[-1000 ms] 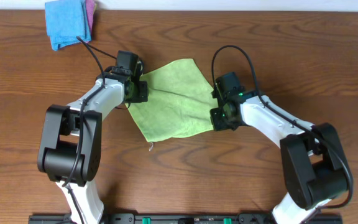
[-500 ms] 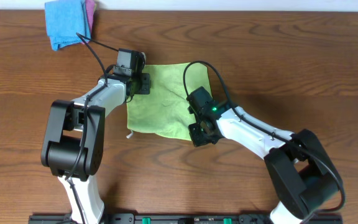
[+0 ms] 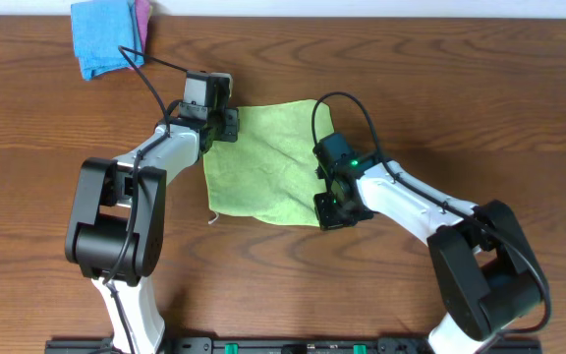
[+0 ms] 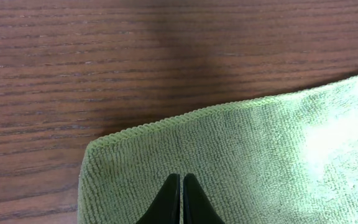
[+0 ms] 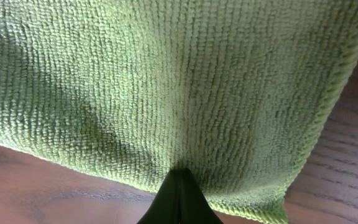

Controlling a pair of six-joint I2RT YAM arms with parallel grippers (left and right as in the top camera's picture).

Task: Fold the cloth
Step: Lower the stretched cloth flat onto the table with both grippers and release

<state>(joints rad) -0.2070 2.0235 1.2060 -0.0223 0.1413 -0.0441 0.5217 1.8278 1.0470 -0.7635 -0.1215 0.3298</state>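
The lime-green cloth (image 3: 263,162) lies spread on the wooden table, its small white tag (image 3: 211,217) at the front-left edge. My left gripper (image 3: 227,124) is shut on the cloth's back-left corner; in the left wrist view its closed fingertips (image 4: 181,178) sit on the green fabric (image 4: 260,155) near the hemmed edge. My right gripper (image 3: 328,204) is shut on the cloth's front-right corner; in the right wrist view the fingertips (image 5: 180,174) pinch the fabric (image 5: 166,81), which is raised off the table there.
A folded bright blue cloth (image 3: 104,35) lies on a pink cloth (image 3: 143,15) at the back left corner. Bare wooden table (image 3: 480,88) surrounds the green cloth. Black cables run from both wrists.
The cloth was swung from a diamond to a squarer lay. My right gripper went left with its corner, then back right a little. My left gripper moved toward the back.
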